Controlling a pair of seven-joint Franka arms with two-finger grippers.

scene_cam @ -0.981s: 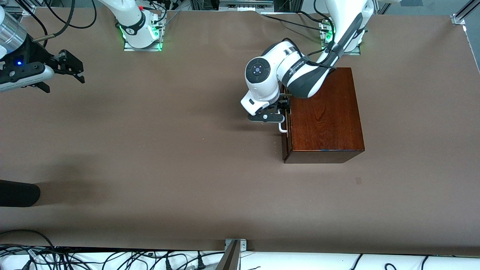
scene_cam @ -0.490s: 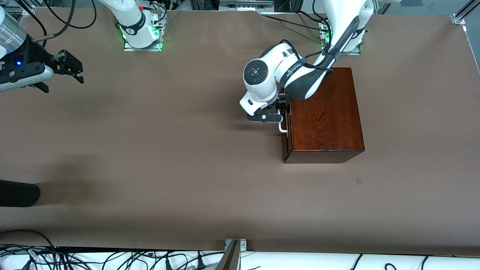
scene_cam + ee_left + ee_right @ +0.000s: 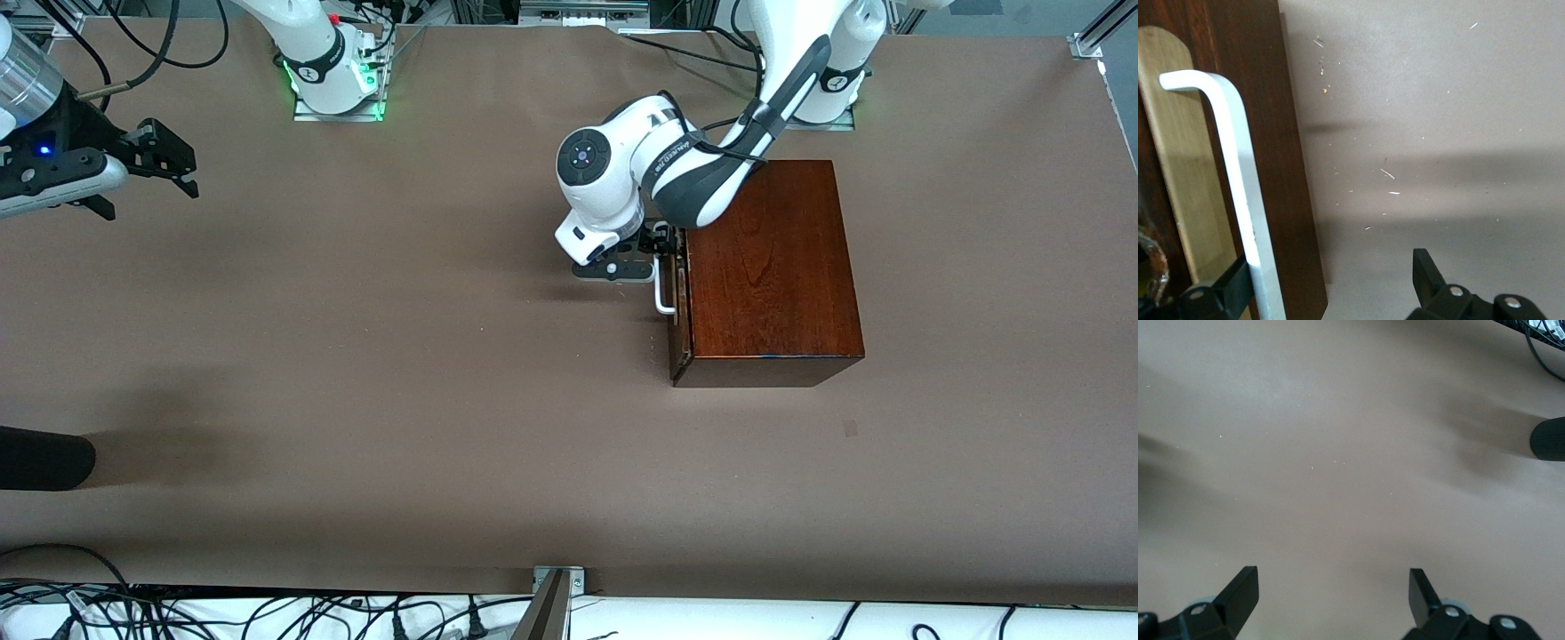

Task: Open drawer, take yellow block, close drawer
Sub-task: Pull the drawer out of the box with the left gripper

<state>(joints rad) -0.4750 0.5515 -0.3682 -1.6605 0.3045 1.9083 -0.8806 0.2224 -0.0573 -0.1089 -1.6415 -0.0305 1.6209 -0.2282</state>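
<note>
Left gripper: jaws open, straddling the white handle of the drawer, not clamped. Drawer barely ajar, if at all. Right gripper: jaws open, waiting above the tabletop at the right arm's end. Risk: unclamped handle may slip out on pulling. Yellow block unseen, presumably inside the box.

Drawer in wooden box on table.

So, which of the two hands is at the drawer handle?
The left hand: it is at the white handle of the drawer. The right hand waits open over bare table.
</note>
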